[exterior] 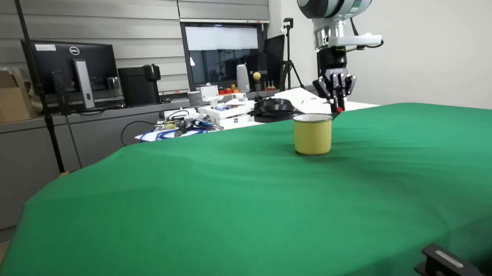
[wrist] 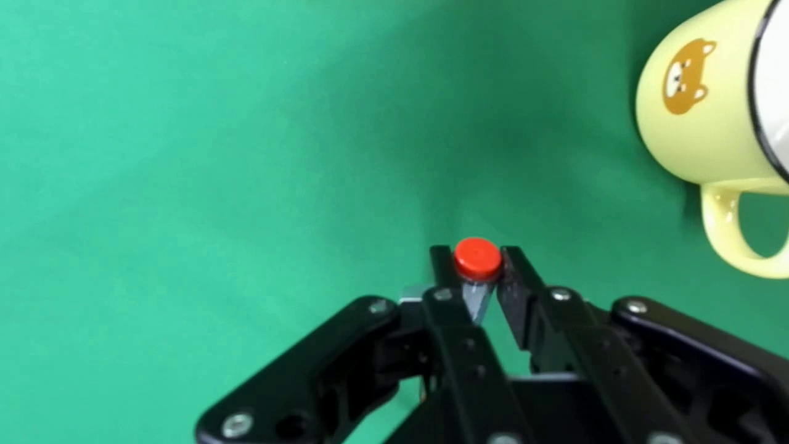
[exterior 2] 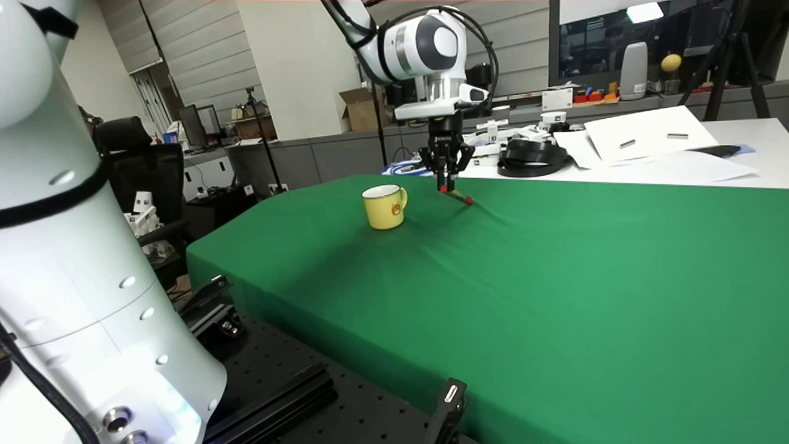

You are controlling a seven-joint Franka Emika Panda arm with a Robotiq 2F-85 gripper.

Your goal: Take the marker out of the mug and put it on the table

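Note:
The marker (wrist: 478, 259) has red ends and a grey-clear body. It is pinched between the fingertips of my gripper (wrist: 473, 262) in the wrist view. In an exterior view the marker (exterior 2: 458, 196) slants out of my gripper (exterior 2: 445, 185), one end lower, close over the green table (exterior 2: 555, 277). Whether that end touches the cloth I cannot tell. My gripper (exterior: 337, 107) also shows behind the mug in an exterior view. The pale-yellow mug (exterior 2: 384, 211) stands upright on the table, apart from the gripper. The wrist view shows part of the mug (wrist: 696, 117) at right, with its handle.
Behind the table a white desk (exterior 2: 752, 142) holds papers, a black coil (exterior 2: 534, 157) and white parts. Black clamps (exterior 2: 448, 407) sit at the table's edge near the robot base. The robot base column (exterior 2: 92, 296) stands beside the table.

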